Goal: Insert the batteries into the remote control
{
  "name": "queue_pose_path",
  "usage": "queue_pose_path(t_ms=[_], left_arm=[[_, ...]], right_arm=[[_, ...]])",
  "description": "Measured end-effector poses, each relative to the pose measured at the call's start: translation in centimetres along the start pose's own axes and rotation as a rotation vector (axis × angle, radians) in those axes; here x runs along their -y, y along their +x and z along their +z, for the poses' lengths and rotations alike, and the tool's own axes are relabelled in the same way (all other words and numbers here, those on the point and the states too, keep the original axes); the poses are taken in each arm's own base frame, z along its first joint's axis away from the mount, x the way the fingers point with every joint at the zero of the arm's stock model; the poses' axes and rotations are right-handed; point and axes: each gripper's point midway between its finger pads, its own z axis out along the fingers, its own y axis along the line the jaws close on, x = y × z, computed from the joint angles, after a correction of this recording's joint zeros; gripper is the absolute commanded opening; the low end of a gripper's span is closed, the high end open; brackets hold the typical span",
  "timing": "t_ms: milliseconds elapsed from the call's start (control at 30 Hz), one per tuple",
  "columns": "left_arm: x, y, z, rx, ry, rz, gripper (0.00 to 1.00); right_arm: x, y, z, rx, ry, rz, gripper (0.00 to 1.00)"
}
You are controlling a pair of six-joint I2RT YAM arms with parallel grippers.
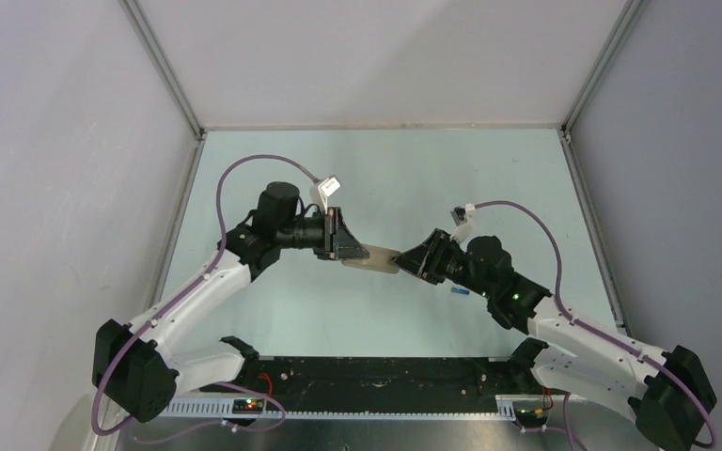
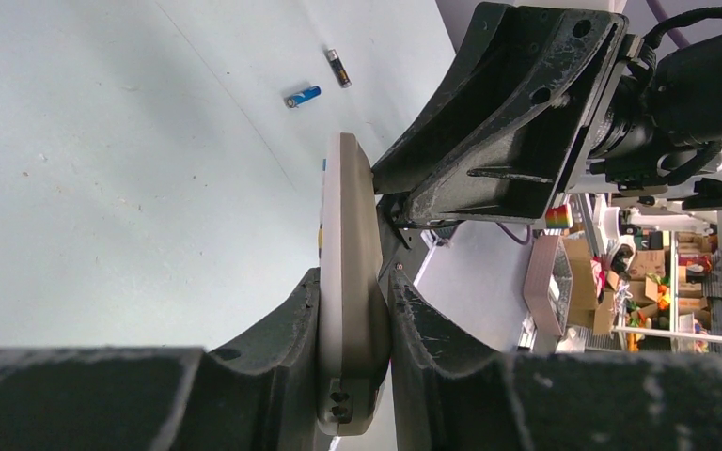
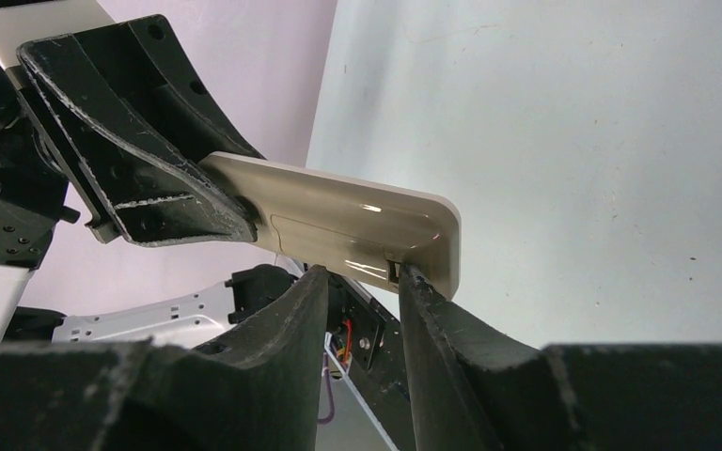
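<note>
Two end effectors meet above the middle of the pale worktop, well in from the metal-framed walls along its left, right and far edges. The left end effector is clenched on one end of the remote control, which hangs edge-up off the surface. The right end effector has its fingers parted, tips against the remote's tan back by the cover's notch. The blue battery and the dark battery lie loose on the worktop beyond the remote, near each other but not touching, their print too small to read.
</note>
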Motion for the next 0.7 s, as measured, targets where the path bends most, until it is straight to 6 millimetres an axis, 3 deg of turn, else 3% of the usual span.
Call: queue_pose_path(t_ms=[533,700], left_arm=[[-0.2,0.4,-0.1,-0.013,-0.014,-0.027,0.0],[0.4,0.3,-0.2,-0.02,0.005,-0.065,0.0]], right_arm=[[0.3,0.4,0.4,-0.014,0.009,0.007,0.36],[-1.6,-0.2,0.3,0.009,-0.063,0.044,0.36]])
